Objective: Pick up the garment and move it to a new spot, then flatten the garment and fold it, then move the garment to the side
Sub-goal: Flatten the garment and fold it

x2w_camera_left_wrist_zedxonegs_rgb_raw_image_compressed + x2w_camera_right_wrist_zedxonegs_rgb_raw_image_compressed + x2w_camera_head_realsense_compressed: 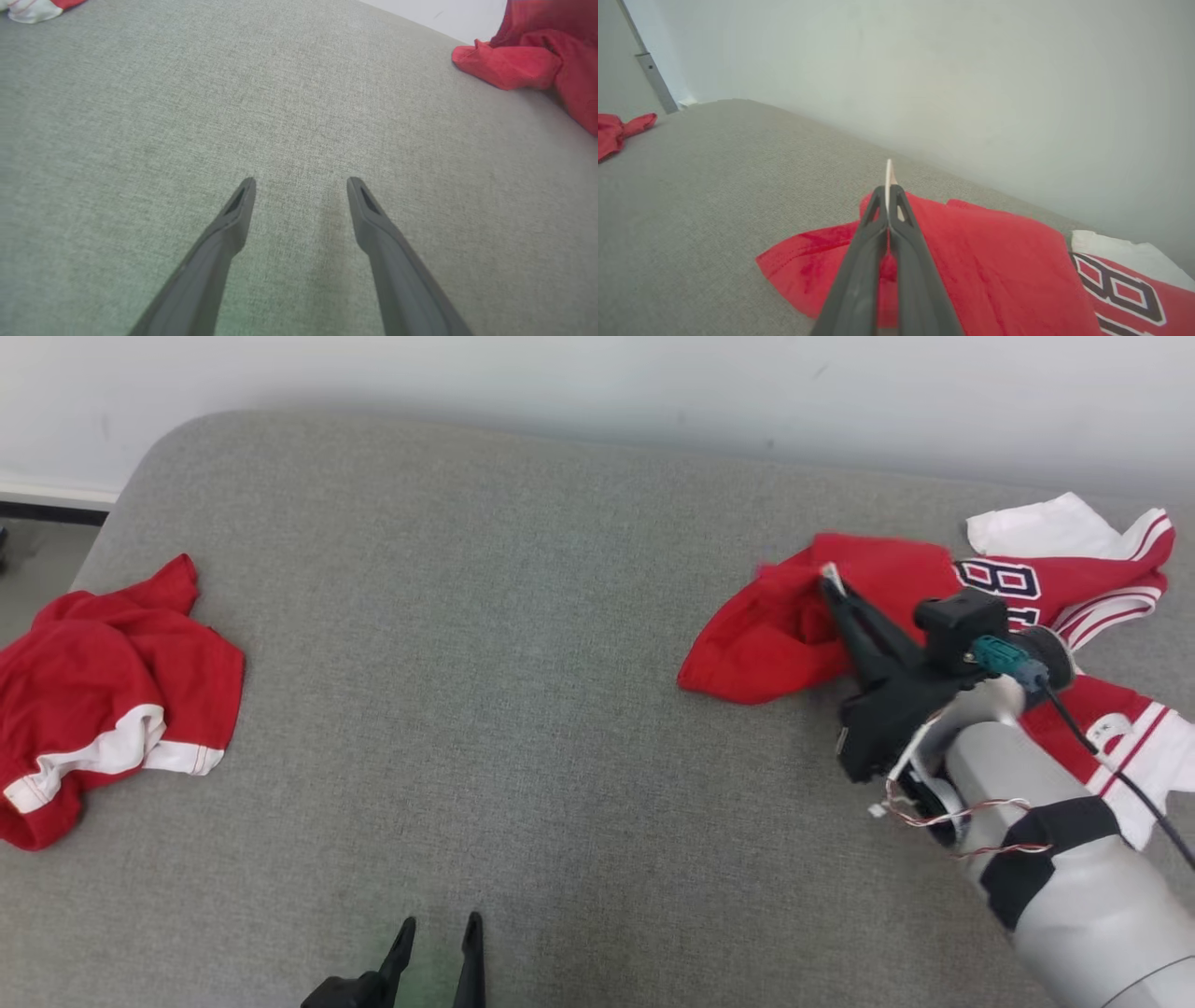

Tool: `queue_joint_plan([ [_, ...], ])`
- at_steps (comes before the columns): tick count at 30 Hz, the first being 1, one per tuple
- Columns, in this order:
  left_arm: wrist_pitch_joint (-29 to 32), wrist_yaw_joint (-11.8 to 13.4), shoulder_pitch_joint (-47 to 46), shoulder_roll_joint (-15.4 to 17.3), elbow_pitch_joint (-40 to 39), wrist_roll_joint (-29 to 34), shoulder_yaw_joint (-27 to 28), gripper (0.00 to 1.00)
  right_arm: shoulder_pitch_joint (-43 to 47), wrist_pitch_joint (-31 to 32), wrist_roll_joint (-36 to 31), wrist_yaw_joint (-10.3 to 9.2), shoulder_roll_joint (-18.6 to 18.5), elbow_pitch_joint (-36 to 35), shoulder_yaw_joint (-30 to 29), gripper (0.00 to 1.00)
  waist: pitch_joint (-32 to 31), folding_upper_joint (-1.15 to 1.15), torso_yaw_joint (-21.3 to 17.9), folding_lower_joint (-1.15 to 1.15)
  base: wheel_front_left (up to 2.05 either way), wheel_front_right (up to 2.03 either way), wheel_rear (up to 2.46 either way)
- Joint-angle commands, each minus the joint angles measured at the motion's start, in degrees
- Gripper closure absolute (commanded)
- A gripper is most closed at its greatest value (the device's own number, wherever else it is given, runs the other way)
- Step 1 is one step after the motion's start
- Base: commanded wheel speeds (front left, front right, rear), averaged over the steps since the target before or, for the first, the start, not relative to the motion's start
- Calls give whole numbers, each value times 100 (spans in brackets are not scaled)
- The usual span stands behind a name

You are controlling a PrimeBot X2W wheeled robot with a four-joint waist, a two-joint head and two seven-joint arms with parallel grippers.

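Grey upholstery (523,644) holds a red jersey (775,635), pinched by the right end effector (830,581).

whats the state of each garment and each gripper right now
jersey, rumpled on the grey surface, not flattened, pinched at a fold
red shirt, crumpled in a heap at the far left, untouched
right gripper, jaws shut on the jersey
left gripper, jaws open, holding nothing, over bare surface
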Motion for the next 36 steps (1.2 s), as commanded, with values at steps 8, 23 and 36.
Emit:
queue_joint_plan([
  [8,-20,-106,229,5,141,204,211,0,743,-21,300,-14,415,-1902,60,100,-471,0,-267,0,0,0,0],
  [23,-20,-253,488,5,372,392,525,0,1856,55,1789,-15,363,-2210,2214,0,-1093,0,-541,0,0,0,0],
  [36,-20,-285,658,4,200,508,821,0,2644,-21,1157,-15,308,-1958,199,0,-1229,0,-1190,0,0,0,0],
])
